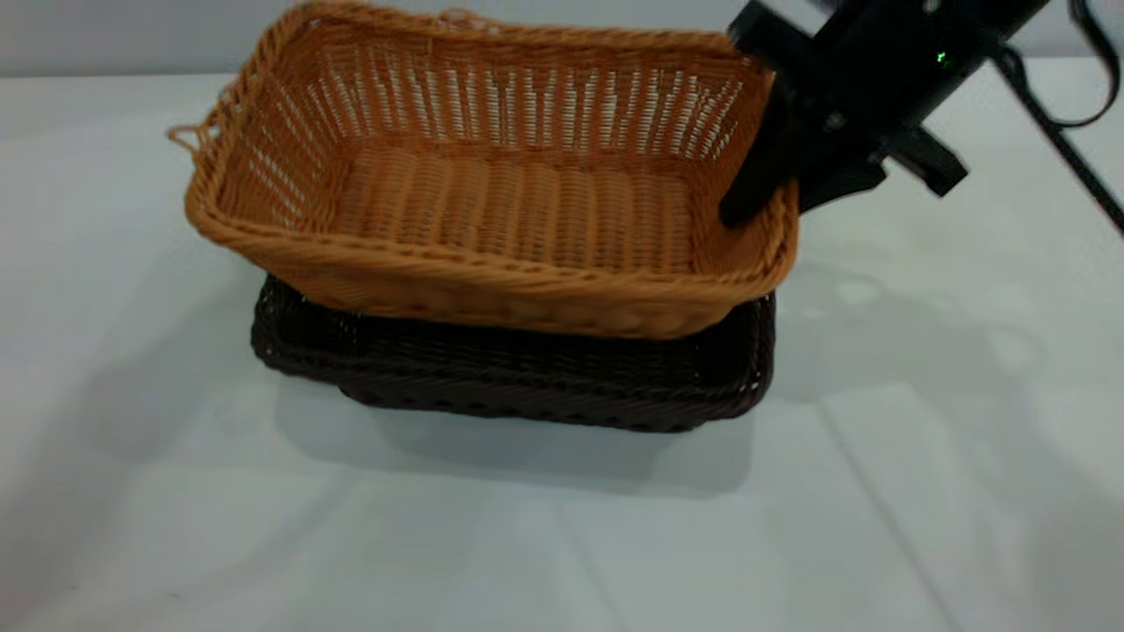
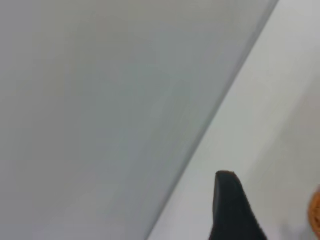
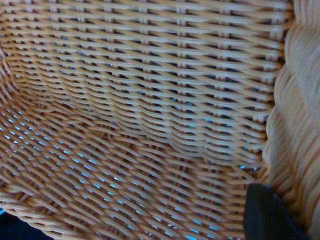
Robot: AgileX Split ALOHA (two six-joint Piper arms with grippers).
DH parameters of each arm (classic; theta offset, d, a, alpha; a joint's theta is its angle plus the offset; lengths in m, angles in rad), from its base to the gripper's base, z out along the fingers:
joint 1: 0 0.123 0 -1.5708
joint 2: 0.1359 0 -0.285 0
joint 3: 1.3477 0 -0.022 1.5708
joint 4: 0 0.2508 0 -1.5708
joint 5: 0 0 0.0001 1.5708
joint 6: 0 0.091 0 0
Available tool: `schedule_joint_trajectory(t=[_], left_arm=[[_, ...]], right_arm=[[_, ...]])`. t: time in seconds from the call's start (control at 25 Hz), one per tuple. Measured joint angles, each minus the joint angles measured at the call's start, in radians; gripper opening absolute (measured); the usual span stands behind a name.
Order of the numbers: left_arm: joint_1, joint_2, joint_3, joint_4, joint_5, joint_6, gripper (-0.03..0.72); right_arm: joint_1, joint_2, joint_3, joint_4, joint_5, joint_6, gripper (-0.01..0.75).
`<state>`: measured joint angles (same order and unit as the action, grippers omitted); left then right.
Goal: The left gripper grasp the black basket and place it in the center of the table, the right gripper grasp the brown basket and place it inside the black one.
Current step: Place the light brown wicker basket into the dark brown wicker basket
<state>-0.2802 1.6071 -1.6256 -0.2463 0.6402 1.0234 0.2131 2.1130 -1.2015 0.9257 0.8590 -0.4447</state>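
Note:
The brown wicker basket [image 1: 492,193] hangs tilted over the black basket [image 1: 527,377], which sits on the white table near its middle. The brown basket's underside is down at the black basket's rim, and its left end is higher. My right gripper [image 1: 790,197] is shut on the brown basket's right wall, one finger inside and one outside. In the right wrist view the brown weave [image 3: 140,115] fills the frame, with one finger [image 3: 270,215] against the rim. The left wrist view shows only one dark finger [image 2: 227,205] over bare table and a sliver of brown basket [image 2: 316,212].
The white table [image 1: 922,491] spreads all round the baskets. A grey wall [image 1: 105,35] runs along the far edge. The right arm's cable [image 1: 1067,149] hangs at the upper right.

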Motion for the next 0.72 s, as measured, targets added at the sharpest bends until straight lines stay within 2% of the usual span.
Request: schedule_joint_trajectory(t=[0.28,0.4,0.52,0.72], left_arm=[[0.0,0.0,0.0,0.0,0.058,-0.001,0.372],[0.0,0.0,0.0,0.0,0.067,-0.001,0.372],[0.0,0.0,0.0,0.0,0.081,-0.001,0.372],[0.0,0.0,0.0,0.0,0.086,-0.001,0.372]], right_arm=[[-0.001,0.065,-0.007,-0.075,-0.02,0.031,0.085],[-0.001,0.068,-0.008,-0.076,-0.029,0.047,0.135],[-0.001,0.068,-0.014,-0.074,-0.027,0.038,0.256],[-0.001,0.067,-0.017,-0.068,0.035,0.002,0.534]])
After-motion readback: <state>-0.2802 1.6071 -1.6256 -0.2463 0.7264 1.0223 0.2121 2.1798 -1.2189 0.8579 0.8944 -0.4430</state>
